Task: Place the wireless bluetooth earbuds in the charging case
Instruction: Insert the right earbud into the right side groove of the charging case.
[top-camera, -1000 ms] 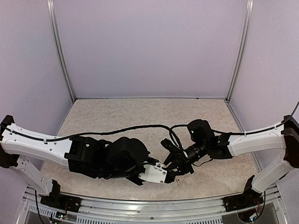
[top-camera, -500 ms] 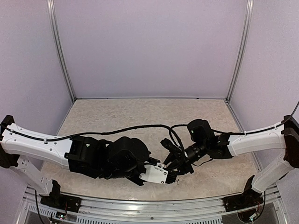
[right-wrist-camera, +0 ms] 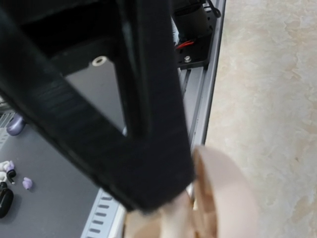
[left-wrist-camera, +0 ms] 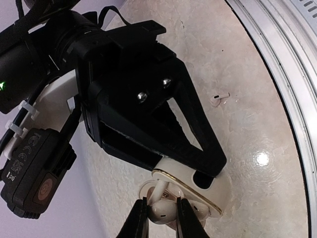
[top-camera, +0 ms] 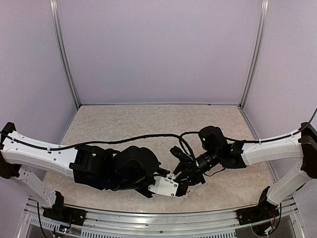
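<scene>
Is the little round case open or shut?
Open: the charging case shows its gold rim and pale inside in the left wrist view, with an earbud at its mouth.

1. Open tabletop [top-camera: 148, 119] beyond both arms, up to the back wall [top-camera: 158, 49].
2. Crowded near centre: right gripper [left-wrist-camera: 185, 168] clamped on charging case [left-wrist-camera: 218, 196], left gripper [left-wrist-camera: 162, 201] pinching held earbud [left-wrist-camera: 161, 213] at its mouth, fingers nearly touching.
3. Loose earbud [left-wrist-camera: 219, 98] on bare surface between case and aluminium rail [left-wrist-camera: 277, 74], apart from both.
4. Black cable [top-camera: 133, 136] draped across both arms.
</scene>
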Controlling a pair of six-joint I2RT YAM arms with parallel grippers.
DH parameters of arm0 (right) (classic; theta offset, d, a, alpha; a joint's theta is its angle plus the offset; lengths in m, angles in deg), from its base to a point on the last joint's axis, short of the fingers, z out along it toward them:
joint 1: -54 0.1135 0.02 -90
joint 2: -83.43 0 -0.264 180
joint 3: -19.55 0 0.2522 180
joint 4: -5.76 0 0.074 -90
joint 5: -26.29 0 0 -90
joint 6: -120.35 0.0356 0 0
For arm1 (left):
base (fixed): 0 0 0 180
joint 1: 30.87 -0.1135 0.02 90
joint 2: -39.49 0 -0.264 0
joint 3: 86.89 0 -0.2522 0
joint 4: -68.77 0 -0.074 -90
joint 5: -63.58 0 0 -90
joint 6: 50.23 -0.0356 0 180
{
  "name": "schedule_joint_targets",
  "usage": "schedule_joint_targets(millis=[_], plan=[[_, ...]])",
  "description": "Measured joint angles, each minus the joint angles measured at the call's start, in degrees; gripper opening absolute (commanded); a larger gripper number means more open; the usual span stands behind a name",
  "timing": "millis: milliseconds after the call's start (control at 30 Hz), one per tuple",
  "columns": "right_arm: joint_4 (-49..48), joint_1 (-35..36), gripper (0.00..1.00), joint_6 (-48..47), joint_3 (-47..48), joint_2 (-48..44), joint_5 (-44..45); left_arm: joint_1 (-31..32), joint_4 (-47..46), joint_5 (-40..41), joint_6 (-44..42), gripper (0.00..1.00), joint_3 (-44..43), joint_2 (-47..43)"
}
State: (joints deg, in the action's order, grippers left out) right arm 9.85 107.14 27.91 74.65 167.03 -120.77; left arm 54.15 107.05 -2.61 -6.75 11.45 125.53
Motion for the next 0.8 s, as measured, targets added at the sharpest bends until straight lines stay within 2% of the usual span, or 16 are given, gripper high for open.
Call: schedule_joint_targets(millis=[233, 533, 800], plan=[[0.09, 0.0, 0.0, 0.52, 0.09, 0.2, -0.02, 0.17, 0.0, -0.04, -0.79, 0.19, -0.52, 0.87], [0.48, 0.02, 0.0, 0.48, 0.09, 0.22, -0.35, 0.39, -0.59, -0.9, -1.75, 0.29, -1.14, 1.51], [0.15, 0.11, 0.0, 0.46, 0.09, 0.2, -0.37, 1.05, -0.92, -0.83, -1.77, 0.31, -1.92, 1.75]])
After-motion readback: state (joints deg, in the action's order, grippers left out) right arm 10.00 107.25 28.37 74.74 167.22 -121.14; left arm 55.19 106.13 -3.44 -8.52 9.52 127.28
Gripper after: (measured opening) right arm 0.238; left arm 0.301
